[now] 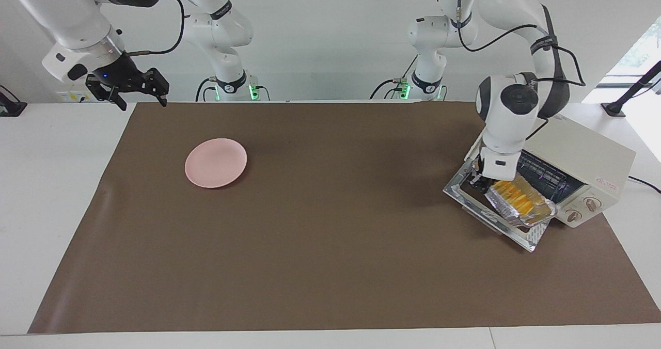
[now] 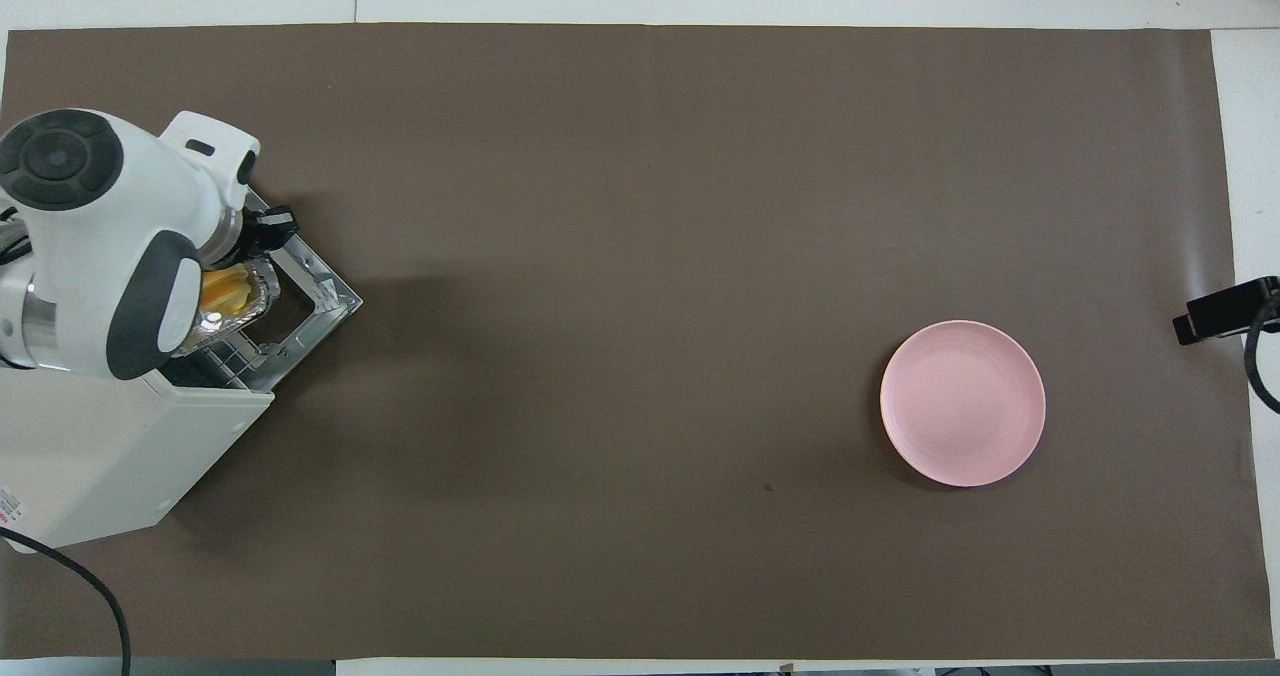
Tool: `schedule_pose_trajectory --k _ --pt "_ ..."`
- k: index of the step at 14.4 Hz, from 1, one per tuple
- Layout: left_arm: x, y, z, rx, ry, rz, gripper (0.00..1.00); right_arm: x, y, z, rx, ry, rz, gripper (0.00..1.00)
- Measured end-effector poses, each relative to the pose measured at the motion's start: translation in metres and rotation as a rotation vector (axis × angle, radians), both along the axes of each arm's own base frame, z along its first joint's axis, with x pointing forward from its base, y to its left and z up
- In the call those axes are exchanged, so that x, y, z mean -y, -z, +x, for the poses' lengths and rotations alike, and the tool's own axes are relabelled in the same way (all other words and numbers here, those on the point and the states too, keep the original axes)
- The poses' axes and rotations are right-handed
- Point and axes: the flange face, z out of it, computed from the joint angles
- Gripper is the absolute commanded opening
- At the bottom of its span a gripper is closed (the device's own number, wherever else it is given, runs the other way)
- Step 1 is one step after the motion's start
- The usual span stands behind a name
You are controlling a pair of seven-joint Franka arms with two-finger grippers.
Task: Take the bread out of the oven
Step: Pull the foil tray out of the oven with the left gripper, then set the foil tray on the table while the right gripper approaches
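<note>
The facing view shows what the overhead view mostly hides: the bread [image 1: 518, 195] lies in a crinkled foil tray [image 1: 520, 203] that sits out on the lowered glass door [image 1: 496, 212] of the oven [image 1: 583, 165], in front of the oven's dark opening. The left claw [image 1: 479, 179] is down at the tray's end toward the right arm's end of the tabletop, clenched on the foil rim. From overhead, the left arm's white wrist covers most of the tray, so only a sliver of yellow bread [image 2: 226, 289] and foil shows beside it, above the oven's wire rack [image 2: 222, 366].

The right claw [image 1: 139, 100], fingers spread and holding nothing, waits in the air over the edge of the brown mat [image 1: 330, 266] at its own end of the tabletop. A pink plate [image 1: 216, 162] sits on the mat, well apart from the oven.
</note>
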Motion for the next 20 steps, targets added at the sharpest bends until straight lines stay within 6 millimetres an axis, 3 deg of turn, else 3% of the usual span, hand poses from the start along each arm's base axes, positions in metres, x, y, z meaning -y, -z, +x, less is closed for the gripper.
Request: schedule_pose_trajectory --k 3,6,8,10,13,16,17,18,19,20 --pt "0.124 -0.024 -0.017 0.022 0.175 -0.021 0.0 0.0 -0.001 0.002 0.013 0.0 -0.001 1.0" --pt "0.228 -0.03 -0.062 -0.033 0.29 -0.101 0.0 0.0 0.002 0.003 0.017 0.0 -0.002 1.0" --pt "0.281 -0.017 -0.094 -0.069 0.362 -0.11 0.0 0.001 0.008 0.004 0.017 0.0 -0.002 1.0" --pt "0.332 0.014 -0.12 -0.106 0.402 -0.1 0.0 0.002 0.012 0.006 0.031 0.003 -0.003 1.0" --pt "0.38 0.059 -0.14 -0.144 0.425 -0.085 0.0 0.003 0.017 0.007 0.045 0.017 -0.006 1.0" --pt "0.394 0.072 -0.149 -0.143 0.414 -0.089 0.0 -0.009 0.039 0.013 0.072 0.058 -0.015 1.0" --pt "0.395 0.071 -0.15 -0.142 0.413 -0.09 0.15 -0.017 0.049 0.015 0.074 0.069 -0.018 1.0" --pt "0.396 0.071 -0.15 -0.142 0.413 -0.09 0.55 -0.026 0.056 0.016 0.074 0.078 -0.02 1.0" --pt "0.395 0.071 -0.15 -0.141 0.412 -0.09 0.85 -0.031 0.06 0.017 0.079 0.086 -0.022 1.0" --pt "0.395 0.071 -0.15 -0.141 0.41 -0.089 1.0 -0.035 0.064 0.018 0.083 0.092 -0.023 1.0"
